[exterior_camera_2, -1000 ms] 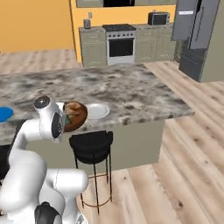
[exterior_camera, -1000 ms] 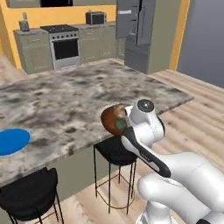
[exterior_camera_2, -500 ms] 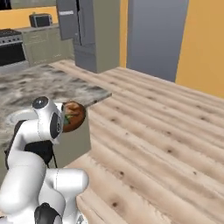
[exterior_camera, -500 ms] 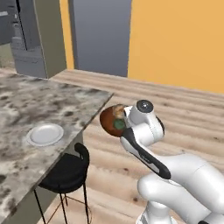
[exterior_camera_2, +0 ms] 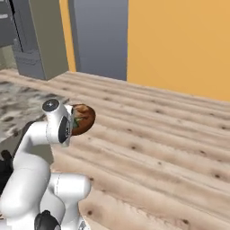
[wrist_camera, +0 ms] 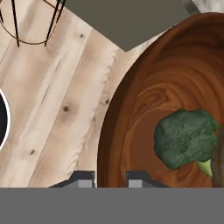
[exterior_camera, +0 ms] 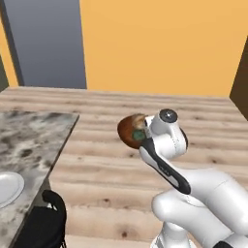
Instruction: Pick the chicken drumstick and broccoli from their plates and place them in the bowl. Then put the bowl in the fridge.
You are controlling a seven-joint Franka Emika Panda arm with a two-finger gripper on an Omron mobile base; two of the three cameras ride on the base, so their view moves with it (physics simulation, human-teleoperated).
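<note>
My gripper [wrist_camera: 110, 178] is shut on the near rim of the reddish-brown bowl [wrist_camera: 144, 113], one fingertip on each side of the wall. The bowl [exterior_camera: 129, 131] hangs in the air in front of the arm, over the wooden floor, and the right base view has it [exterior_camera_2: 84, 118] beside the wrist. The green broccoli [wrist_camera: 186, 138] lies inside it. A dark tan sliver at the right edge of the hand view, beside the floret, is too cut off to name as the chicken drumstick. One pale plate [exterior_camera: 7, 187] lies on the counter at lower left. The grey fridge [exterior_camera_2: 38, 45] stands at far left.
The marble counter [exterior_camera: 34, 138] ends at a corner on my left, with a black stool [exterior_camera: 46, 225] under its edge. Wooden floor [exterior_camera_2: 161, 134] stretches ahead to an orange wall [exterior_camera: 160, 43]. A grey panel [exterior_camera_2: 99, 38] stands beside the fridge.
The whole picture has swung as the base turned: counter and stool slid off to the left, and orange wall came into view. The bowl stays in my shut gripper, held the same way.
</note>
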